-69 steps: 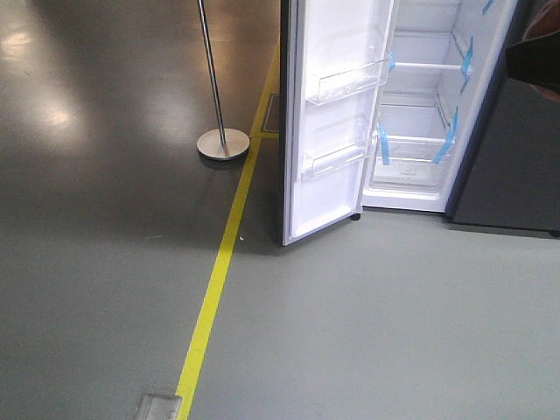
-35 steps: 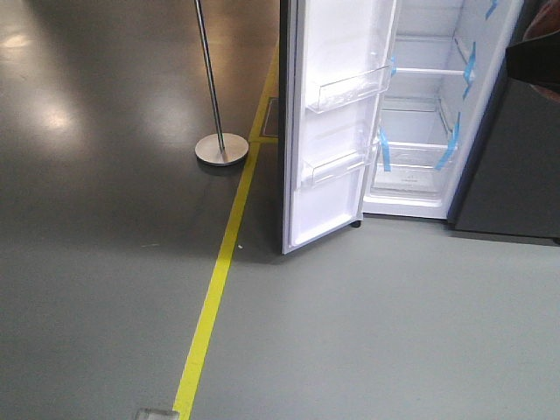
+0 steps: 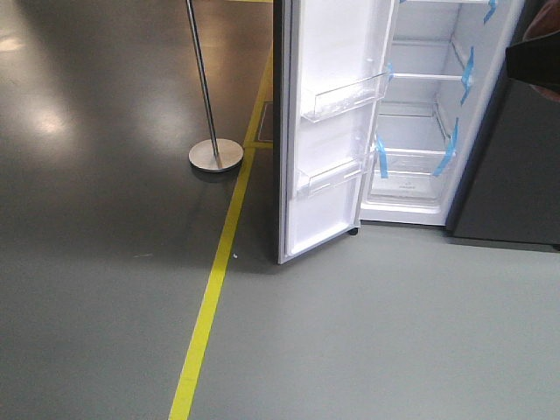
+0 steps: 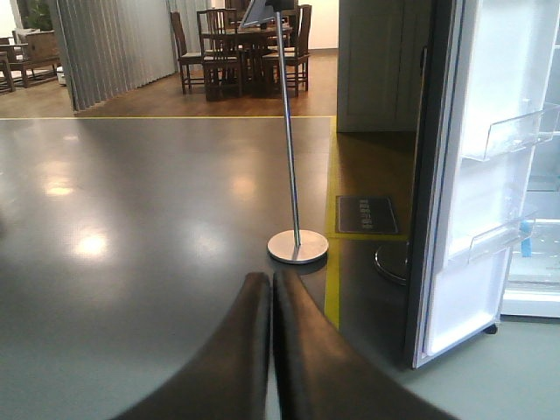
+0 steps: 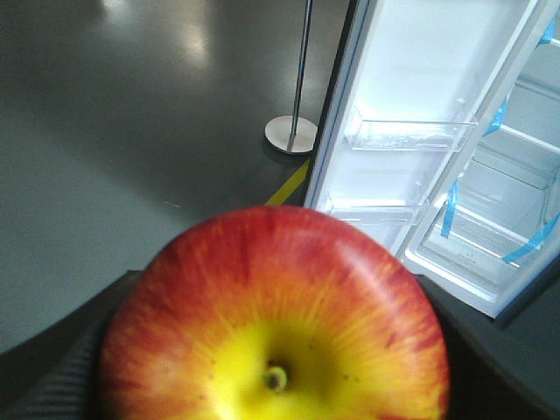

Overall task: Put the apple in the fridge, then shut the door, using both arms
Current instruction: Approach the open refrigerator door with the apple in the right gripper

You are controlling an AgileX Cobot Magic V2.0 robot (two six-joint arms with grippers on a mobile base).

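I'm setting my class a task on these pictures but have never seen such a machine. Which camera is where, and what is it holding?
It is a mobile robot with two arms, each ending in a two-fingered gripper. The wide picture looks forward from its body: a fridge with its door swung open, a metal stand and a yellow floor line. No table here, only floor. The other cameras sit on the wrists. The left wrist view shows the left gripper, fingers pressed together, holding nothing. The right wrist view is filled by a red-and-yellow apple, held in the right gripper, whose dark pads show either side.
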